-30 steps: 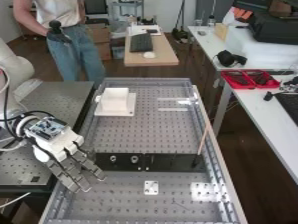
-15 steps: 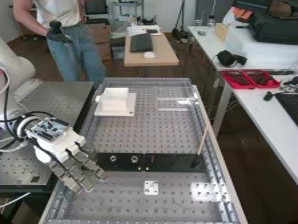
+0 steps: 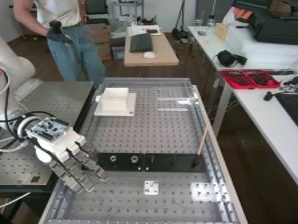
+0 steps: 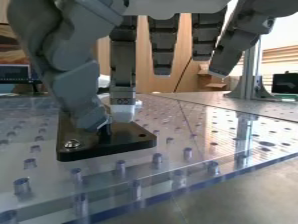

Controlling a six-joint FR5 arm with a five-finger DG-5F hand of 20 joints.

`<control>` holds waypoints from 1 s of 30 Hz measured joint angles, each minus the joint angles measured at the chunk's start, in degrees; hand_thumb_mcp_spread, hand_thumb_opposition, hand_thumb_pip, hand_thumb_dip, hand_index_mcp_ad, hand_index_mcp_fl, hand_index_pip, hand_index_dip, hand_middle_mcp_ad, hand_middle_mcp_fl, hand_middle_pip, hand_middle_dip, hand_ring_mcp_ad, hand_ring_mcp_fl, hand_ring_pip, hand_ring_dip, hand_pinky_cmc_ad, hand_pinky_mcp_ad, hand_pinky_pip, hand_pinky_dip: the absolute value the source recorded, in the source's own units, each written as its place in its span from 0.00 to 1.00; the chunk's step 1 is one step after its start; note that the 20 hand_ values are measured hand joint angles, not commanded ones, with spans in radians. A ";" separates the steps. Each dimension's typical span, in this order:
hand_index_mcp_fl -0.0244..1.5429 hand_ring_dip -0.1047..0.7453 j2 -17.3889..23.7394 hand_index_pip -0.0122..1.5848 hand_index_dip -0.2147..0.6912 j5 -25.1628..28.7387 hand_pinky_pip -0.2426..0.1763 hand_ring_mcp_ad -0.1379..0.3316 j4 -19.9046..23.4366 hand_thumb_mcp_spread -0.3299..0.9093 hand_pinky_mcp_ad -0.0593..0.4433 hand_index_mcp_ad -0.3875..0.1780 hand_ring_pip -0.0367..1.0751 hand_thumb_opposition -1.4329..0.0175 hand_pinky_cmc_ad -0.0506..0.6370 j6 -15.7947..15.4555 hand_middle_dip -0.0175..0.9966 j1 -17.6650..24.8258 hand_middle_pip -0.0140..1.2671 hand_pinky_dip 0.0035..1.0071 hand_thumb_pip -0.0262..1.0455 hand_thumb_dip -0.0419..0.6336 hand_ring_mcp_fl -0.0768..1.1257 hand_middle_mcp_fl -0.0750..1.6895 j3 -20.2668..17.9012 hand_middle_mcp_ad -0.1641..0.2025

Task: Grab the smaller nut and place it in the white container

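Note:
The hand is low at the left in the high view, over the left end of the black bar. In the wrist view the thumb and one finger of the hand come together low over the bar, pinching the smaller nut, which they mostly cover; a glint of metal shows between them. Its other fingers hang fairly straight. On the bar stand the larger nut and the bearing. The white container stands on the bench's far left part.
The perforated clear bench top has raised side rails. A small white plate lies in front of the bar, and a thin wooden stick leans at its right end. A person stands beyond the bench with a dark device, away from the parts.
The hand's fingers have stayed as they were over the bar's left end. The arm has stayed nearly still, as have the bearing, larger nut and container.

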 joint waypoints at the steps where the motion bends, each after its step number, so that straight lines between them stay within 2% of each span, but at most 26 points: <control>1: 0.09 0.19 0.00 0.98 0.29 0.11 0.44 0.75 -0.11 0.57 0.48 0.48 0.10 0.46 0.51 0.04 0.23 0.07 0.10 0.45 0.74 0.34 0.06 0.11 0.03 0.68; 30: 0.09 0.19 0.45 0.98 0.29 2.09 0.44 0.76 0.01 0.57 0.48 0.48 0.10 0.46 0.50 0.65 0.23 1.15 0.10 0.45 0.75 0.34 0.06 0.11 -0.68 0.68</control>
